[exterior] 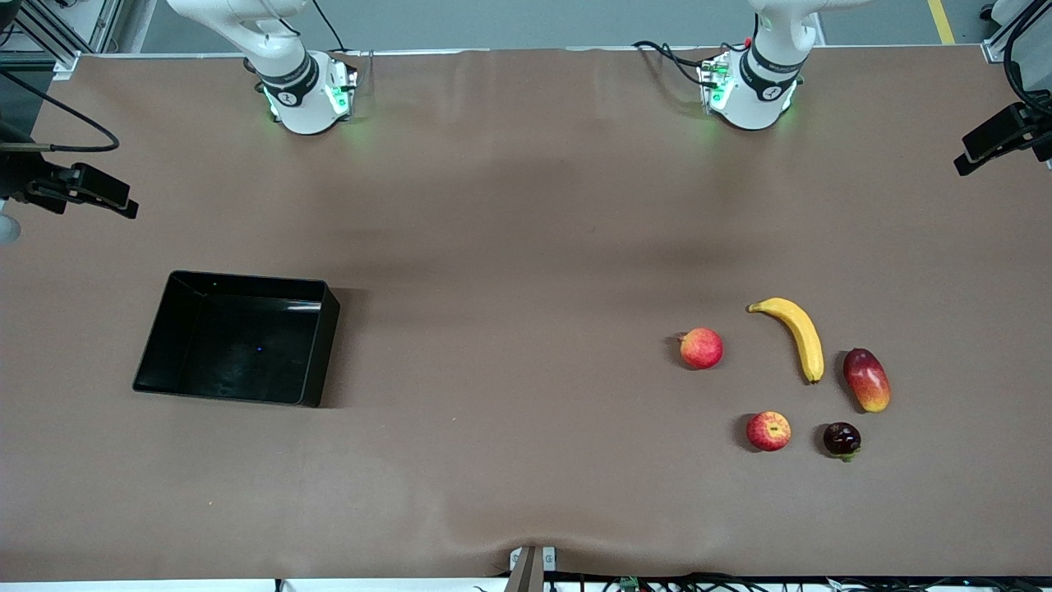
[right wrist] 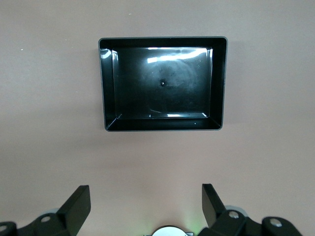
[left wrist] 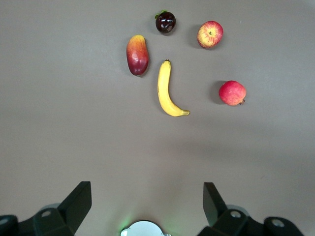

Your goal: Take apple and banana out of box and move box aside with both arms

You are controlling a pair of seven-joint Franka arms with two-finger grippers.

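A long yellow banana [exterior: 801, 335] lies on the table toward the left arm's end, also in the left wrist view [left wrist: 167, 90]. A red apple with yellowish streaks [exterior: 768, 431] [left wrist: 210, 34] lies nearer the front camera than the banana. A pink-red pomegranate lies beside the banana. The glossy black box [exterior: 238, 337] [right wrist: 162, 83] stands empty toward the right arm's end. My left gripper [left wrist: 146, 186] is open and empty, high over bare table. My right gripper [right wrist: 145, 187] is open and empty, high over bare table. Both grippers show in the front view.
An oval red-yellow mango [exterior: 866, 379] [left wrist: 137, 54] lies beside the banana, and a small dark purple fruit [exterior: 842, 439] [left wrist: 166, 22] lies beside the streaked apple. My black grippers [exterior: 998, 136] reach in at both table ends.
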